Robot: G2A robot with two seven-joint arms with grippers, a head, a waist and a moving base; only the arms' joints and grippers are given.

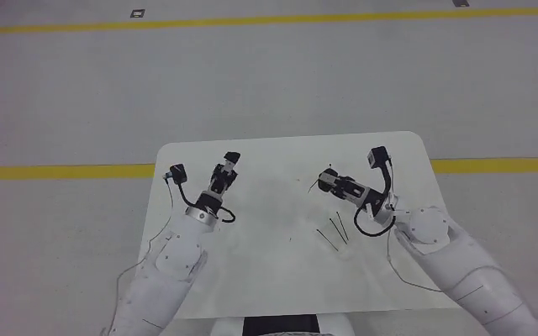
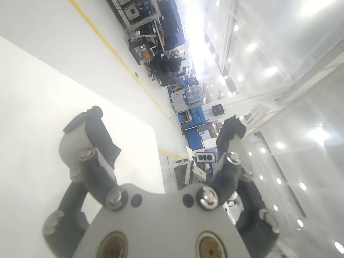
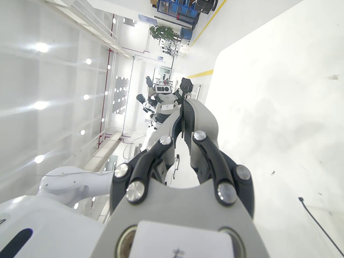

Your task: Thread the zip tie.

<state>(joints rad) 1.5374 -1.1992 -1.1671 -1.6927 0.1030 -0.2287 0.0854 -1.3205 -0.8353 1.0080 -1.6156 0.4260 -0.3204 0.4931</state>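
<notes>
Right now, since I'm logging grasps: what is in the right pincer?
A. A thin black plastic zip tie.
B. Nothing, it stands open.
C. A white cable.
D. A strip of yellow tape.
A: in the right wrist view the right pincer is shut on a thin black plastic zip tie, with the strap pinched at its tip.
</notes>
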